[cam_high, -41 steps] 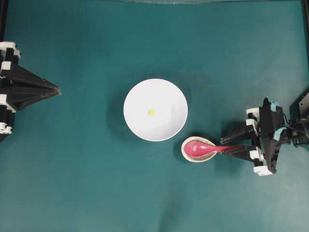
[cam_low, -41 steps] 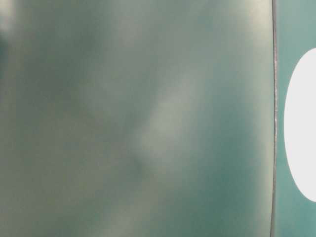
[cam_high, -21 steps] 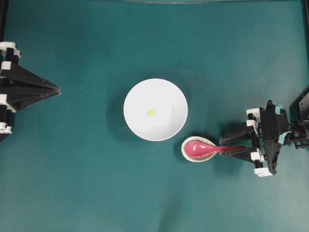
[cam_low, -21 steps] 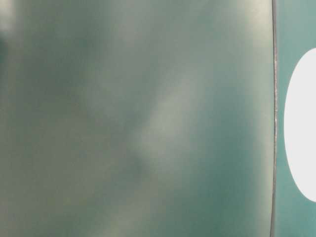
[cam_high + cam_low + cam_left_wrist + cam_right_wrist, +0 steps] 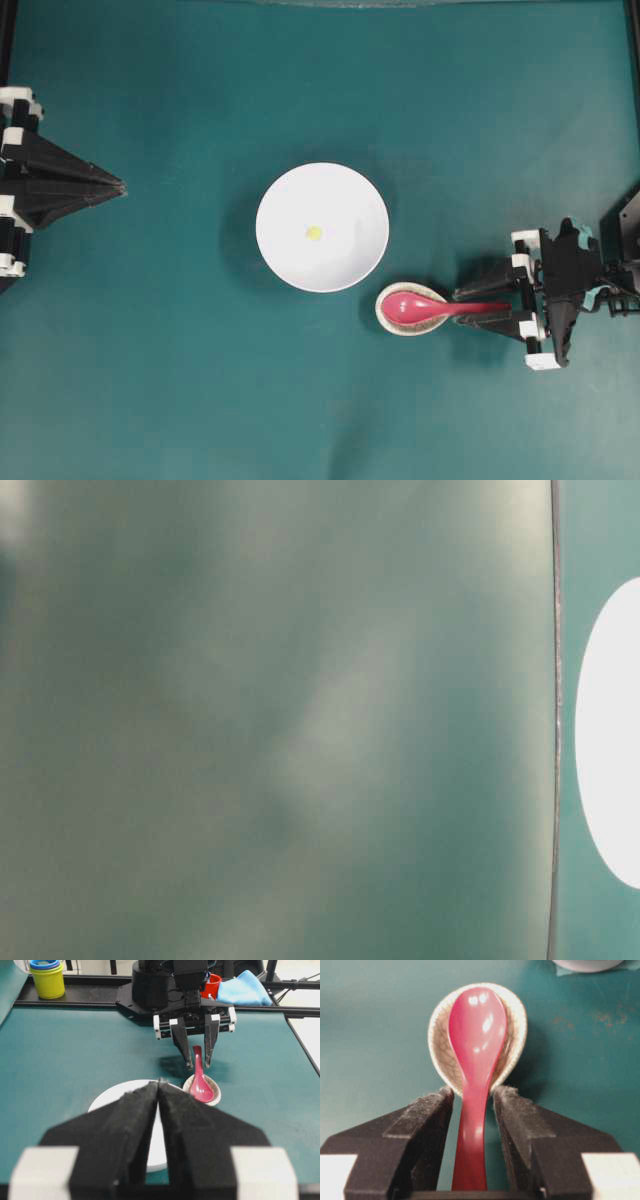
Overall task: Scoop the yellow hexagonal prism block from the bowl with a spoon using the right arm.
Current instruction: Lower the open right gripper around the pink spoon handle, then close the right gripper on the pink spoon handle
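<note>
The tiny yellow hexagonal prism block (image 5: 314, 233) lies in the middle of the white bowl (image 5: 345, 200) at the table's centre. The pink-red spoon (image 5: 420, 306) rests with its scoop in a speckled beige spoon rest (image 5: 385, 318), its handle pointing right. My right gripper (image 5: 460, 307) is open and straddles the handle. In the right wrist view the spoon (image 5: 476, 1035) runs between the black pads (image 5: 427, 1110) with a gap on each side. My left gripper (image 5: 118, 186) is shut at the far left, holding nothing.
The bowl's rim (image 5: 585, 965) lies just beyond the spoon rest. Behind the right arm, off the mat, stand stacked yellow and blue cups (image 5: 46, 977), a red cup (image 5: 214, 982) and a blue cloth (image 5: 244, 987). The table-level view is a blur.
My right wrist has shifted slightly to the right and toward the front edge. Its open fingers still flank the spoon handle. Spoon, bowl and left arm have not moved.
</note>
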{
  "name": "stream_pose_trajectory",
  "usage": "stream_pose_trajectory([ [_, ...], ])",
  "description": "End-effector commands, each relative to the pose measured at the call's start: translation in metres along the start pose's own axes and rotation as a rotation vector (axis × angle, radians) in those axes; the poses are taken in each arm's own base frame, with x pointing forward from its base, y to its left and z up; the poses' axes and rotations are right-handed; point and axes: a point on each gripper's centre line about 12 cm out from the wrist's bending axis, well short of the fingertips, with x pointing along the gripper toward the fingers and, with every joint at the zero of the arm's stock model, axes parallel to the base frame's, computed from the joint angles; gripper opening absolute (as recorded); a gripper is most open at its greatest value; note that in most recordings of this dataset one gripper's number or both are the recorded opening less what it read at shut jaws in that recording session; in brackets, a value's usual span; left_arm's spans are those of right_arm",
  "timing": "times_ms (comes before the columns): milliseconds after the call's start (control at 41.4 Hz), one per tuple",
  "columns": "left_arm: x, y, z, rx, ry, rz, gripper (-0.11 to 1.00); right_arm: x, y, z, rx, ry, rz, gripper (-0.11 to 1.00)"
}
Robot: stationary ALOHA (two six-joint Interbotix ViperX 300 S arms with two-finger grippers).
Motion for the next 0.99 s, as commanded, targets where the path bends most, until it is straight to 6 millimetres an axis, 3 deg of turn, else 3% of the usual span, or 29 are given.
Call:
stream_pose_trajectory([
  [0,0.0026,-0.0001,0.0081,0.002,-0.017,0.000,0.11,0.0002,0.0031,0.0025,-0.008,-0.038,0.010,0.45],
  [967,0.0032,-0.0001,0.0075,0.000,-0.014,0.000,0.11,0.0006,0.0044,-0.0002,-0.064,-0.041,0.015,0.45],
])
